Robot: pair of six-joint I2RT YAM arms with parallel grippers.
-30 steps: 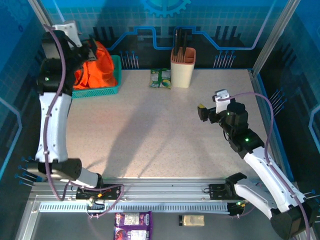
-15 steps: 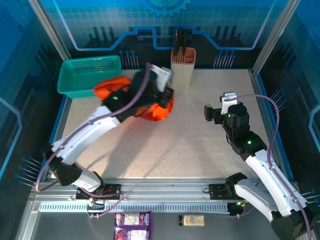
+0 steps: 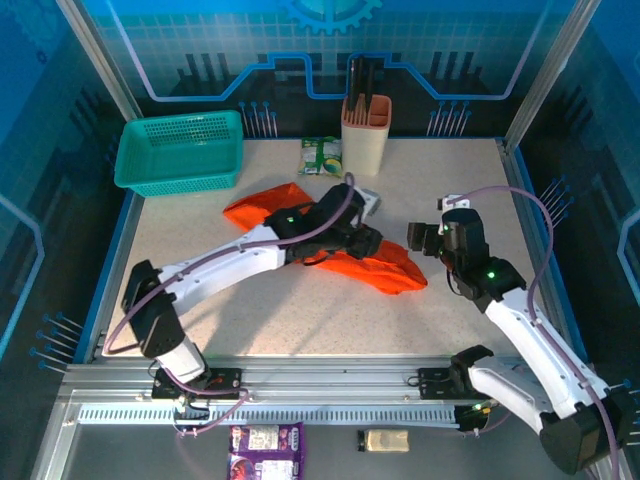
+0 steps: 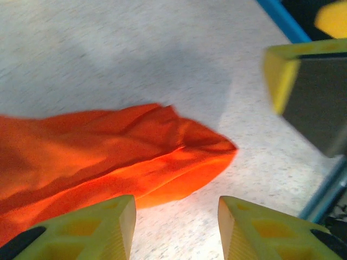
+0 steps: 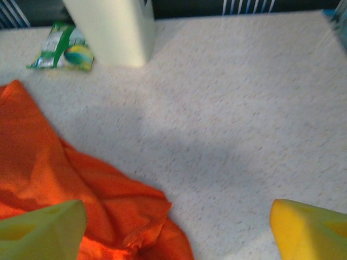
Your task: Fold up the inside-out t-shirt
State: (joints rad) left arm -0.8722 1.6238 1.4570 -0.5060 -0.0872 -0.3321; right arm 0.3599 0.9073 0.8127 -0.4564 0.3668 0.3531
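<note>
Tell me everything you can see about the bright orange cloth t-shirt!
The bright orange cloth t-shirt lies on the speckled table, bunched into a long, wrinkled strip across its middle. It looks soft and plain. One rumpled end reaches toward the right side. The left gripper hangs open over it, with no cloth between its fingers.

The t-shirt (image 3: 390, 270) is bright orange, the basket (image 3: 180, 180) teal, the table (image 3: 300, 310) speckled beige.

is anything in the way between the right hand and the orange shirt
Nothing visible. The right hand hangs open just beside the t-shirt, at its end, with only bare table between them. The beige holder and the green packet stand farther back, off that path.
</note>
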